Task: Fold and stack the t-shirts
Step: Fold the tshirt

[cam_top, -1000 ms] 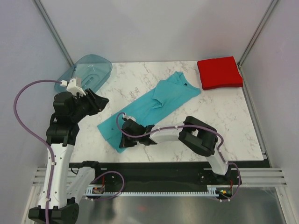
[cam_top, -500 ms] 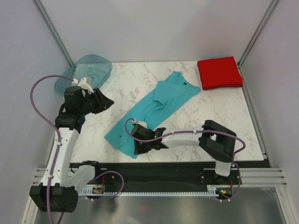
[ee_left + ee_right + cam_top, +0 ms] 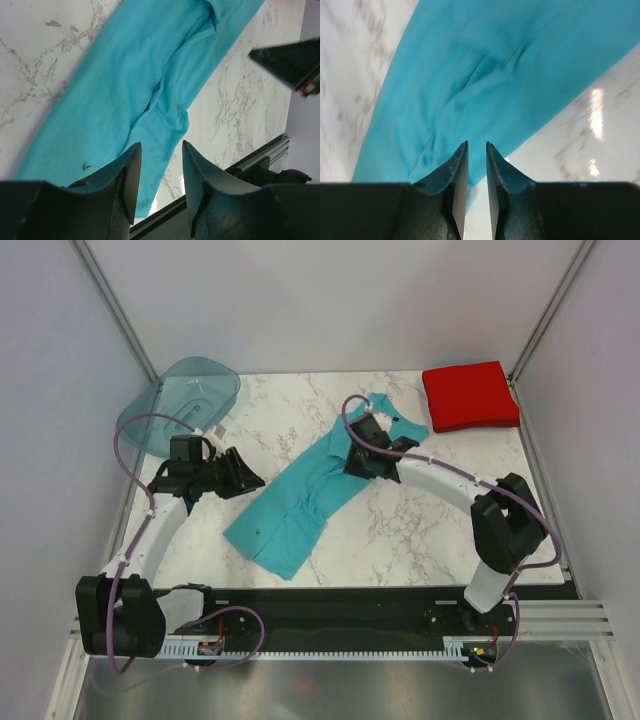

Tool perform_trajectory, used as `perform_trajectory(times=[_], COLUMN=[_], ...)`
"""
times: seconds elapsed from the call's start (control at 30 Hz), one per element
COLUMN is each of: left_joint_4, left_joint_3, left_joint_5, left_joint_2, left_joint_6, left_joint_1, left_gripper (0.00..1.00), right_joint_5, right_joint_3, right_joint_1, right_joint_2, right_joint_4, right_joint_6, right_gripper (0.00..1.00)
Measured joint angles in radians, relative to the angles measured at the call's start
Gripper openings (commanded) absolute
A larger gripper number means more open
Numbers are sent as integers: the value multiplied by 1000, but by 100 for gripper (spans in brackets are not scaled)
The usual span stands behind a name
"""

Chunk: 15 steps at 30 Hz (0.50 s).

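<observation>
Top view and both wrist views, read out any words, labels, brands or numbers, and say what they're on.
No readable text in any view.
Turquoise t-shirt: one small dark mark at its far end and one on its near part, too small to read.
Red t-shirt and tray: no text visible.

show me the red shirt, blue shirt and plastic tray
red shirt (image 3: 470, 396), overhead view, centre of folded square
blue shirt (image 3: 296, 508), overhead view, lower half of the cloth
plastic tray (image 3: 200, 386), overhead view, bare inner wall

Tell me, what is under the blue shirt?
The blue shirt lies on the white marble table. Whether anything small hides beneath cannot be seen; the cloth covers it.
</observation>
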Motion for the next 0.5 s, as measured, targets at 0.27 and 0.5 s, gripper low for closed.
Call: perform_trajectory(times=[0.27, 0.5], left_joint_4=[18, 34], left_joint_3=[-9, -13], left_joint_5=[-34, -88], left_joint_2=[18, -14], left_joint_6=[0, 0], left_joint_1=[0, 1], left_gripper=[46, 46], right_joint_5=[90, 116], right_joint_3=[228, 395], right_joint_1=[-231, -330], right_joint_2=[254, 458], right_joint_4=[-31, -75], right_joint_6=[-93, -195], right_gripper=[27, 24])
